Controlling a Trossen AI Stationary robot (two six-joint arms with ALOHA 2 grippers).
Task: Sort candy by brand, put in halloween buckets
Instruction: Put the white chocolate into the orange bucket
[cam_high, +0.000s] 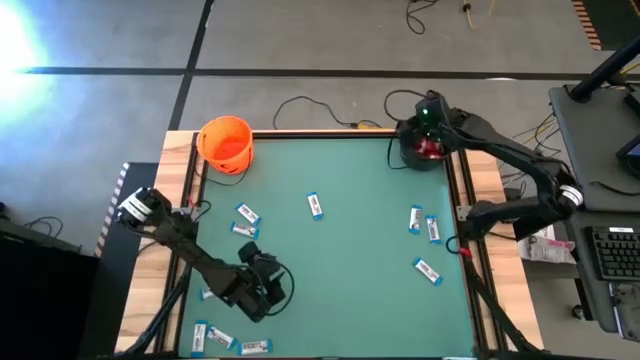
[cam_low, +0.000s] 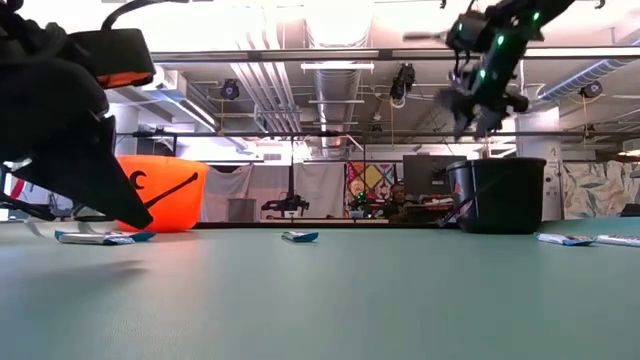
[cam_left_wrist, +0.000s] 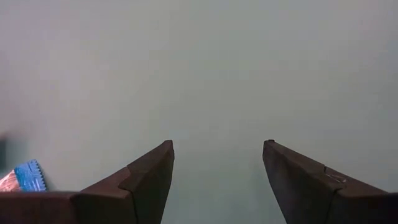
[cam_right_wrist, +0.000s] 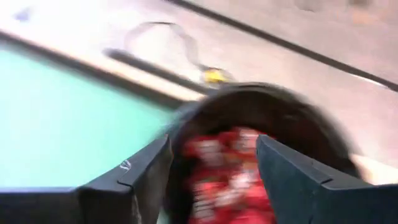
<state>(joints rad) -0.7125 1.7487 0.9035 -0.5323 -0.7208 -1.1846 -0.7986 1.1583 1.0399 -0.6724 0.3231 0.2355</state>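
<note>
Two pails stand at the far corners of the green tabletop (cam_high: 340, 250): an orange bucket (cam_high: 226, 143) at the far left corner, a black bucket (cam_high: 424, 150) at the far right.

Red packets (cam_right_wrist: 227, 171): a heap inside the black bucket, seen in the high view and, blurred, in the right wrist view; no brand readable.

Blue-and-white bars: about ten, loose on the mat. One (cam_high: 316, 205) near the middle, two (cam_high: 246, 214) left of it, two (cam_high: 424, 224) toward the right edge, one (cam_high: 427, 271) nearer the front right, three (cam_high: 225, 342) along the front edge at the left. Printing too small to read in any view.

Right gripper (cam_high: 428, 122): over the black bucket's mouth, jaws spread apart, nothing between them. The low view shows it hanging clear above the rim.

Left gripper (cam_high: 262, 285): low over the front left part of the tabletop, jaws wide apart and empty; its wrist view shows bare mat between the fingers (cam_left_wrist: 149, 177) and a blue wrapper end (cam_left_wrist: 28, 176) off to one side.

The low view alone shows a dark jack-o'-lantern face on the orange bucket and the room's ceiling pipes behind.
</note>
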